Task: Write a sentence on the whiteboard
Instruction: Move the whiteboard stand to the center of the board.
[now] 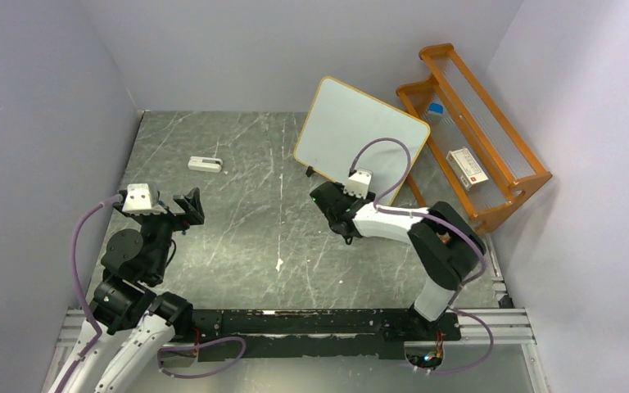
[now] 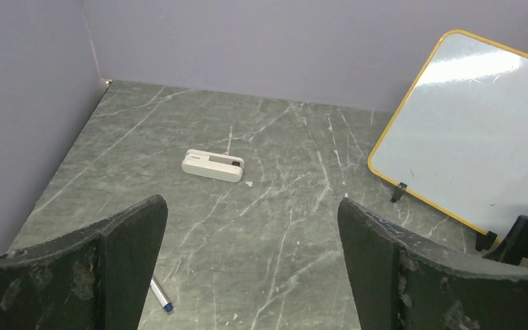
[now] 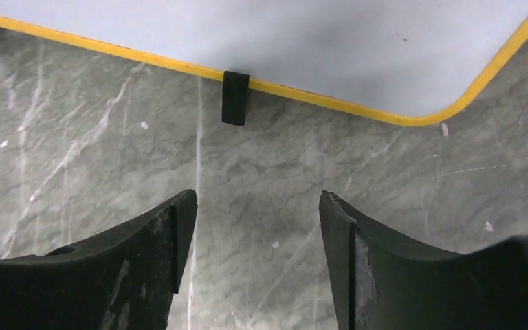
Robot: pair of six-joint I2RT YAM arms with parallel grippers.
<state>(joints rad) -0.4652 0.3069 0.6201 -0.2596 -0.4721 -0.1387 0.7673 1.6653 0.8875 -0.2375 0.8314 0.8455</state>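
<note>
reaching forward and low with the right gripper (image 3: 258, 206), jaws parted and clasping nothing, just short of the bottom edge of the large white whiteboard (image 3: 282, 41) with thin orange frame; folded back at near left with the left gripper (image 2: 251, 213), jaws wide, likewise unladen; beyond, a small white rectangular eraser (image 2: 213, 165) and a blue-tipped marker (image 2: 159, 295) on the grey marbled tabletop (image 1: 246, 237); close behind, an orange wooden rack (image 1: 475, 139); propped tilted on small black feet (image 3: 235, 97) at far right, glossy face plain white
</note>
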